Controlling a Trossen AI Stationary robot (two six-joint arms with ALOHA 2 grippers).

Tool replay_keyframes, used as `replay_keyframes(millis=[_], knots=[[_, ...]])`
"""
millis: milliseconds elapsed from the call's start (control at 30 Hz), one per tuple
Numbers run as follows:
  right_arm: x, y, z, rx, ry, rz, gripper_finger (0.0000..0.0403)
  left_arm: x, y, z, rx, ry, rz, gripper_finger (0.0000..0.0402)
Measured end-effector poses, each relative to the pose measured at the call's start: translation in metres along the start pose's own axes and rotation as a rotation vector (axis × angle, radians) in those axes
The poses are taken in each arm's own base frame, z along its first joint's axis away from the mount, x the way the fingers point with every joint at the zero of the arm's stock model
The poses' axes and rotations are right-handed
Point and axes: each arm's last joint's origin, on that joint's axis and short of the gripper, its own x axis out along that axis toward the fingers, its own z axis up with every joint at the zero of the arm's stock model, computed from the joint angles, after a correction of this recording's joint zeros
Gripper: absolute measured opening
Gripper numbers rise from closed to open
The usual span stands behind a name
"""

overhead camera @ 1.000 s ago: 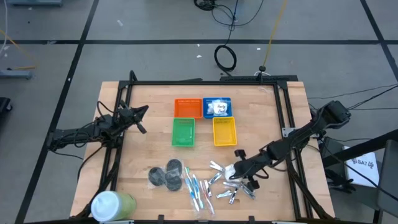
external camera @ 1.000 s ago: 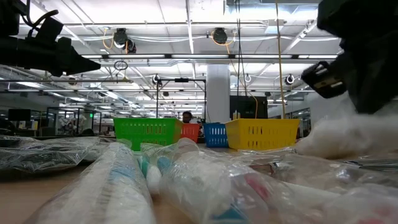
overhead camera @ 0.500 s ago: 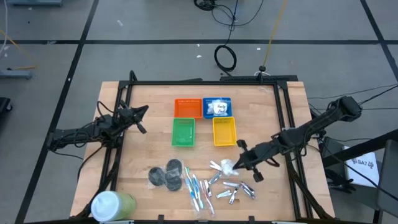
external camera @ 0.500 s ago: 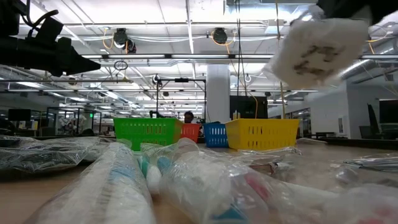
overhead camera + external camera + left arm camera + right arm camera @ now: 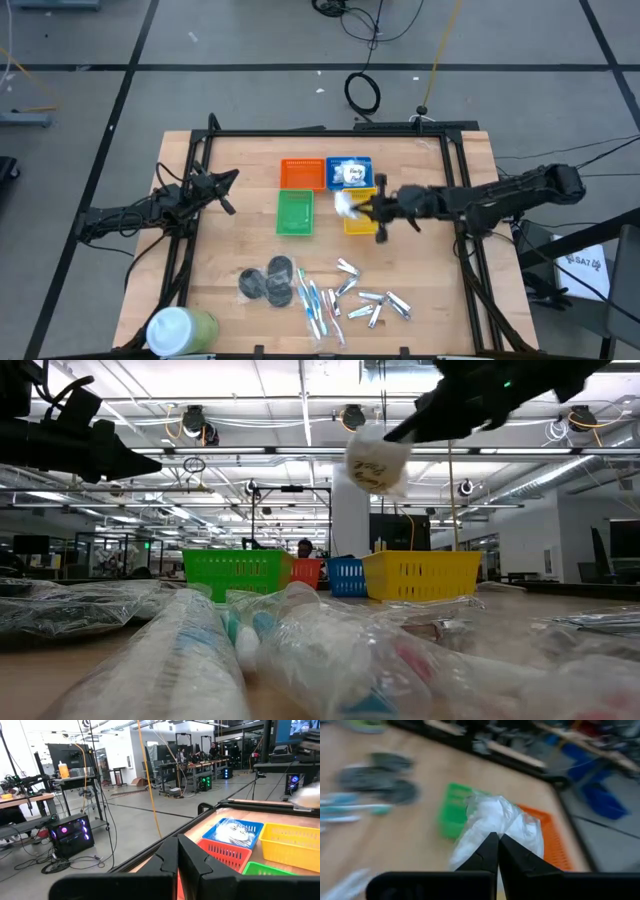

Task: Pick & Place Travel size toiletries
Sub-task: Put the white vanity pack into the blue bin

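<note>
My right gripper (image 5: 372,208) is shut on a small white puffy packet (image 5: 347,203) and hovers over the left rim of the yellow basket (image 5: 362,214), beside the green basket (image 5: 294,212). The low view shows the packet (image 5: 378,463) high in the air. Dark grey discs (image 5: 268,282), toothbrushes (image 5: 315,305) and silver clippers (image 5: 378,303) lie flat on the table near its near edge. Another white packet (image 5: 235,832) lies in the blue basket (image 5: 349,172). My left gripper (image 5: 226,186) waits shut above the table's left side. My right gripper pinches the white packet between its two fingers at one end (image 5: 492,831). The fingers reach about level from the table's right side. The packet sticks out past the fingertips (image 5: 490,851), lifted clear of the table and the baskets.
An orange basket (image 5: 301,173) stands beside the blue one at the far side. A big white-and-green tub (image 5: 181,330) lies at the near left corner. A black frame (image 5: 330,133) borders the table. Bare wood lies between the baskets and the toiletries.
My right gripper has lifted the white packet off the table beside the clippers. It has carried the packet up, toward the far edge and to the left, as far as the yellow basket. The arm has swung from slanting to nearly level across the table.
</note>
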Motion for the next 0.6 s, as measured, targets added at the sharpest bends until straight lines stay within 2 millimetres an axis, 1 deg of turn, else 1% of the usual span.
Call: replay_keyframes(millis=[67,133,233,300,433,600], knots=[[0.007,-0.017,-0.004,0.001,-0.012,-0.067,0.0000,0.000,0.000,0.000,0.000,0.000,0.000,0.0001],[0.015,-0.035,-0.010,0.014,-0.029,-0.095,0.0000,0.000,0.000,0.000,0.000,0.000,0.000,0.0001],[0.029,-0.058,-0.029,0.076,-0.010,-0.097,0.0000,0.000,0.000,0.000,0.000,0.000,0.000,0.0001],[0.037,-0.070,-0.043,0.119,0.026,-0.100,0.0000,0.000,0.000,0.000,0.000,0.000,0.000,0.0001],[0.049,-0.083,-0.068,0.153,0.108,-0.110,0.0000,0.000,0.000,0.000,0.000,0.000,0.000,0.0001],[0.060,-0.086,-0.085,0.162,0.156,-0.114,0.0000,0.000,0.000,0.000,0.000,0.000,0.000,0.0001]])
